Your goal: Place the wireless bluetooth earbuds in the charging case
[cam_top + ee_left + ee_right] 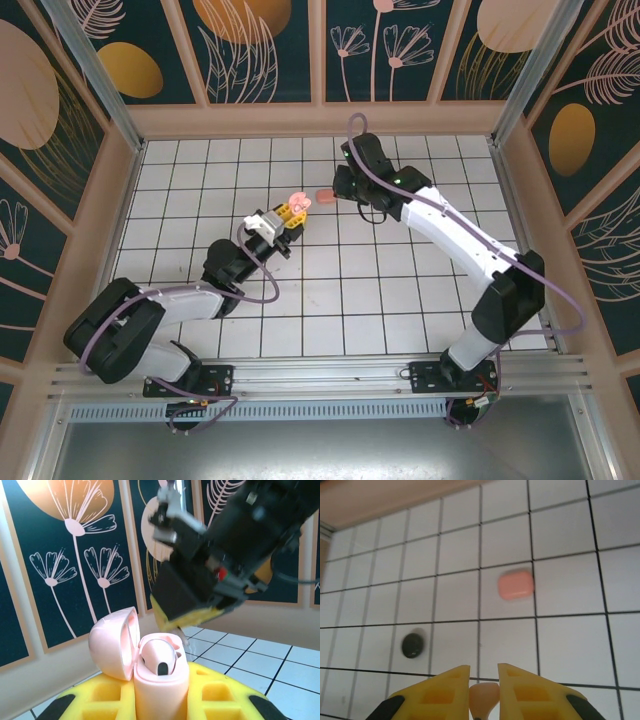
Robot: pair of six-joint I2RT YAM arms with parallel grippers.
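**Left gripper** point(161, 702): the two yellow finger pads point(100, 697), moulded with square recesses, are clamped on the lower body of the pale pink charging case point(159, 680). The case is a smooth, glossy, rounded shell, held upright. Its domed lid point(114, 642) is swung open on a hinge to the left. A seated earbud point(159, 659), pale and rounded with a dark oval spot on its face, sits in the open well.

**Right gripper** point(484, 670): matching yellow recessed pads are pinched on a held earbud point(484, 696), a small, smooth, pale pink piece between the fingertips. In the left wrist view, this gripper's black housing and yellow pad hang just above the open case.

**Surroundings:** the tiled floor point(570, 530) is glossy white squares with dark grout lines. On it lie a coral-salmon case point(516, 584), a matte rounded rectangle, and a black oval object point(413, 645), both blurred and well apart from each other. The walls are dark panels printed with pale flowers.
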